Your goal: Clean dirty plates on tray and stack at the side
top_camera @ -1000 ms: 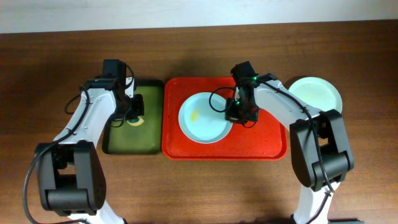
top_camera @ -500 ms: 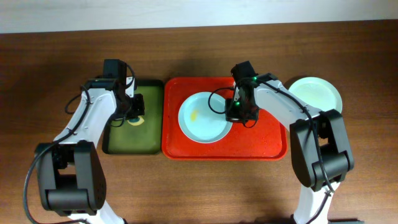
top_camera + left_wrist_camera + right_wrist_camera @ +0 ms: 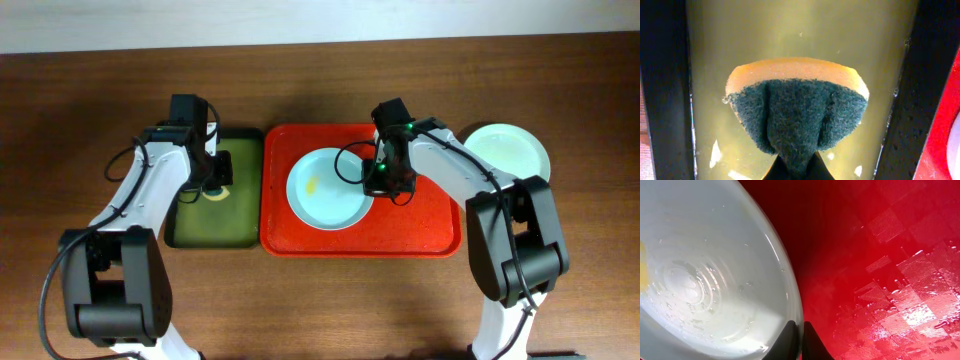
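A light blue plate (image 3: 326,189) with a small yellow smear lies on the red tray (image 3: 420,225). My right gripper (image 3: 377,181) is shut on its right rim; in the right wrist view the fingertips (image 3: 799,342) pinch the plate's edge (image 3: 715,270) above the wet tray (image 3: 880,255). A pale green-blue plate (image 3: 509,150) lies on the table right of the tray. My left gripper (image 3: 213,180) is over the dark green basin (image 3: 212,226) and is shut on a yellow-and-green sponge (image 3: 796,107), held above the yellowish water.
The green basin sits against the tray's left side. The brown table (image 3: 320,300) runs all round, with a pale wall strip at the far edge.
The left arm has shifted very slightly. The right gripper and the blue plate have stayed where they were.
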Controlling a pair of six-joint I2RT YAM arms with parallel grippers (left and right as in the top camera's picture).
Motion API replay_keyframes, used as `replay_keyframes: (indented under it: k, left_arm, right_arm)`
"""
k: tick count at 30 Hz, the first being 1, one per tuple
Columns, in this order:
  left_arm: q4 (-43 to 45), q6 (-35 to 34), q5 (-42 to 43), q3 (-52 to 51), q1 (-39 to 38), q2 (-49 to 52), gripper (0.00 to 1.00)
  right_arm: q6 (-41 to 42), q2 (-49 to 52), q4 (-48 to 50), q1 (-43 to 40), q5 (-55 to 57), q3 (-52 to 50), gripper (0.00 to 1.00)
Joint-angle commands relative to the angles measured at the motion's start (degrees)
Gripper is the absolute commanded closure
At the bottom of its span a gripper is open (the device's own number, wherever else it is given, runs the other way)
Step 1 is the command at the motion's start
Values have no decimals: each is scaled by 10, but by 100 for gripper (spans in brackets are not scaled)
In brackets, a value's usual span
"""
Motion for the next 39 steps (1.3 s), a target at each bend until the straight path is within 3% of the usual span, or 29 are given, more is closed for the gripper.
replay_keyframes:
  k: [1, 11, 14, 19, 20, 21, 22, 39]
  left_arm:
    - [4, 9, -6, -21, -7, -10, 100]
    - [93, 9, -10, -123, -7, -10, 100]
    - [34, 9, -55, -59, -7, -14, 100]
    - [-104, 9, -56, 110, -7, -38, 100]
    - [-113, 9, -56, 114, -7, -43, 100]
    - [-121, 9, -56, 114, -7, -43, 100]
    - [-123, 9, -56, 113, -7, -42, 100]
    - [-123, 9, -54, 112, -7, -42, 100]
  right_arm:
    - [-6, 5, 0, 3, 5, -5, 93]
    - [-6, 5, 0, 3, 5, -5, 91]
    - [-6, 5, 0, 3, 5, -5, 78]
    - [-6, 5, 0, 3, 5, -5, 69]
    - [-6, 5, 0, 3, 5, -5, 75]
    - [-6, 5, 2, 3, 5, -5, 89]
    - [-6, 5, 4, 3, 5, -5, 96]
    - [-5, 5, 2, 3, -1, -5, 96]
